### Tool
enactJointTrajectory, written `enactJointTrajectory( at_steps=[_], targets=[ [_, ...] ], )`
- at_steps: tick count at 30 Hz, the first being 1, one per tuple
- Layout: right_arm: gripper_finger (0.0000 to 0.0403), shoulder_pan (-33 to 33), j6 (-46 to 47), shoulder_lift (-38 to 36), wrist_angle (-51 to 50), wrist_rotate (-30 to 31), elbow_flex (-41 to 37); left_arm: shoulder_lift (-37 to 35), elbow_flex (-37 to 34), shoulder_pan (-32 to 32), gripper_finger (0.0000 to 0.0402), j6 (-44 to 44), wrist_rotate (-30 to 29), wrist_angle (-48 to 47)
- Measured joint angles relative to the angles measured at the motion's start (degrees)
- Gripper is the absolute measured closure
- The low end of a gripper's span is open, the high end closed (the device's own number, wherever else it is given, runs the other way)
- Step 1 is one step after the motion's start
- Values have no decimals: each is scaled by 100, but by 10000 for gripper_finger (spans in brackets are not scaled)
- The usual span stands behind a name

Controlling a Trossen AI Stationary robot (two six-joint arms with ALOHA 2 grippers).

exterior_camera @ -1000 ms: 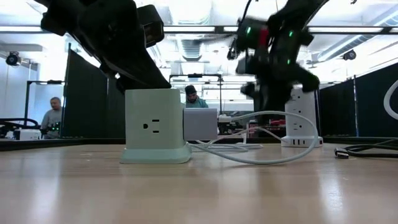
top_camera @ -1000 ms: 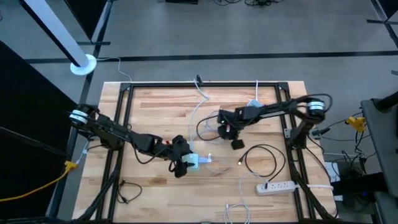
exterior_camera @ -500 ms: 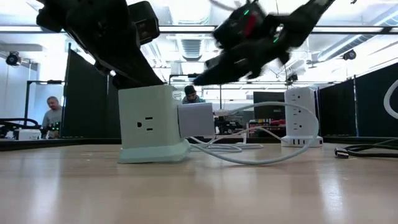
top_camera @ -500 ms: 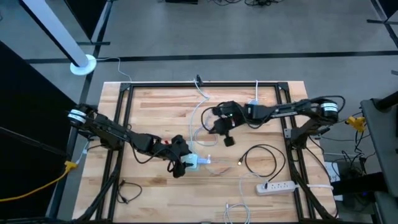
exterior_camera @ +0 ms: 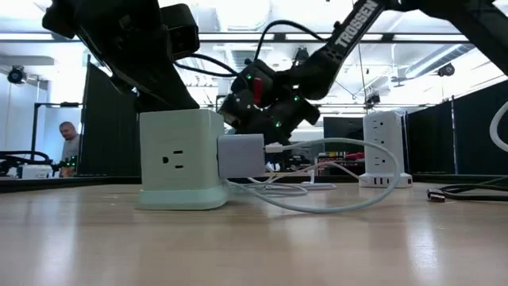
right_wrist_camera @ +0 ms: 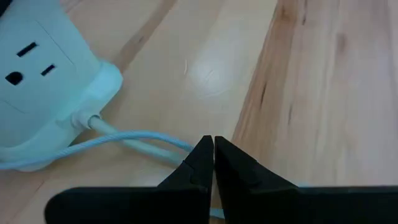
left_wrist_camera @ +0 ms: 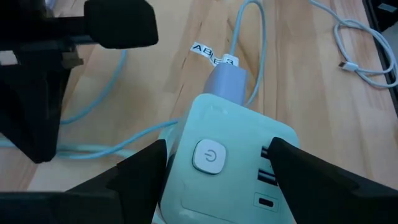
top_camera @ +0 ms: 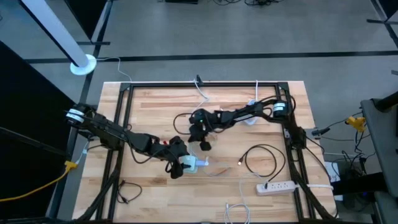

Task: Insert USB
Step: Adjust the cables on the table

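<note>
pale green power cube upright, mid-table

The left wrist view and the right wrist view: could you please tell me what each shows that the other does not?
Only the left wrist view shows the power cube's top with its power button, the grey adapter and a labelled cable tag. Only the right wrist view shows the cube's outlet face. Both show the pale blue cable on the wooden table.

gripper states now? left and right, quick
Left gripper: part open around the pale green power cube, fingers on either side of it.
Right gripper: shut, holding nothing, above the table.
</note>
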Motion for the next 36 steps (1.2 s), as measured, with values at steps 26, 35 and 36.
enactJointTrajectory(
  at_steps=[26,35,36],
  targets=[
    [403,-649,-732,-1093,-3425,2669,-6,40,-2,-9,128,-27,-48,-61],
    [403,-625,-799,-1698,-3707,2456,-8,-373,-39,72,128,206,-199,-374],
    [403,-625,-796,-1830,-3764,2491,-10,-463,-47,72,128,225,-221,-445]
  ],
)
